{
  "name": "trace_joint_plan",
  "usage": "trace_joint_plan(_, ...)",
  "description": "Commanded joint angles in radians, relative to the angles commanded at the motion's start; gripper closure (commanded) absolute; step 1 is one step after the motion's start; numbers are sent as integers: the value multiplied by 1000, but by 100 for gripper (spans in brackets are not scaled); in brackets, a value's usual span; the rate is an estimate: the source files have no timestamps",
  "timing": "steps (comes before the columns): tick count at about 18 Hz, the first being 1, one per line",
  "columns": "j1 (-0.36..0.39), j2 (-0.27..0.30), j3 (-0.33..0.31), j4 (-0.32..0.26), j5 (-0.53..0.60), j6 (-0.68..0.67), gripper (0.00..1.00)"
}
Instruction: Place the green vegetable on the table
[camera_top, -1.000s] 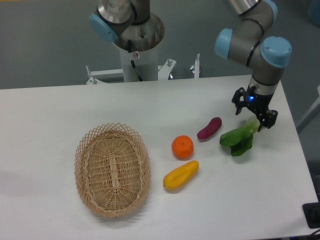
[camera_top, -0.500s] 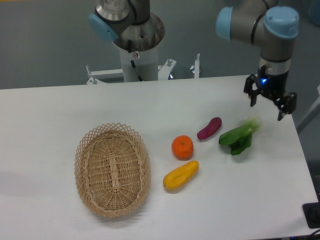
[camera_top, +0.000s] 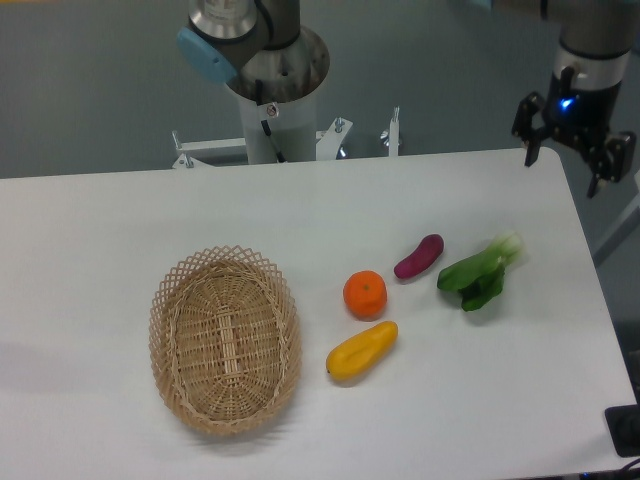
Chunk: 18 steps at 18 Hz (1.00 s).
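Your gripper (camera_top: 573, 160) hangs at the upper right of the frame above the worktop's (camera_top: 120, 240) far right corner, fingers spread wide and holding nothing. You can see the green (camera_top: 477, 275) lying flat on the worktop right of centre, well below the gripper and apart from it, pale stalk end toward the upper right. Just to its left lies the purple piece (camera_top: 419, 256), then the orange (camera_top: 365, 294) and yellow piece (camera_top: 362, 349), with the basket (camera_top: 225, 339) at lower left.

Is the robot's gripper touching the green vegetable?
Apart. The fixed camera shows the open gripper raised well above the green vegetable, which lies alone on the table.
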Motion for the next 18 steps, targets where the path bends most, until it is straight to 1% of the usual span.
trace_joint_plan(2,17,-2,20,-34,5,15,0)
trace_joint_plan(4,41,-3,25,-49,5,40,0)
trace_joint_plan(7,92,-2,19,-58,6,190,0)
trace_joint_plan(9,117,0,12,-62,5,245,0)
trace_joint_plan(18,118,0,11,-60,2,242,0)
